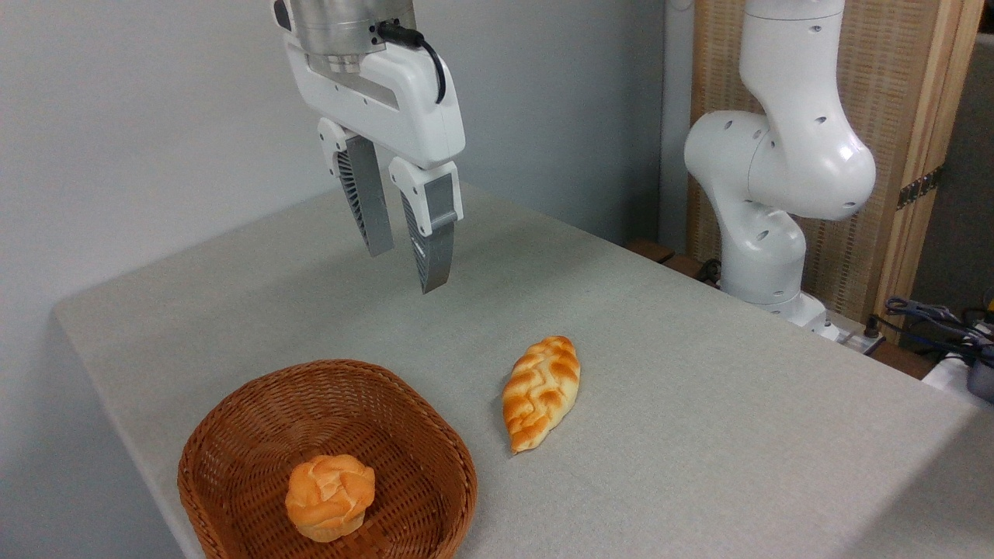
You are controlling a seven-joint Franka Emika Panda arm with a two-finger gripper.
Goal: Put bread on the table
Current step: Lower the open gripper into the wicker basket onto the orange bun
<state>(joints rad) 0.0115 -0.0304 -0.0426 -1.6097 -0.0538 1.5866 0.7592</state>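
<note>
Bread in wicker basket, likely light, soft, crushable; pinch gently across paler base. Gripper empty, fingers fully spread, high above table.

Illumination is bright, even and diffuse from above, casting only soft, faint shadows on the worktop beside the braided loaf, with mild glare on the glossy white arm, sharp focus throughout and no evident edge distortion.
</note>
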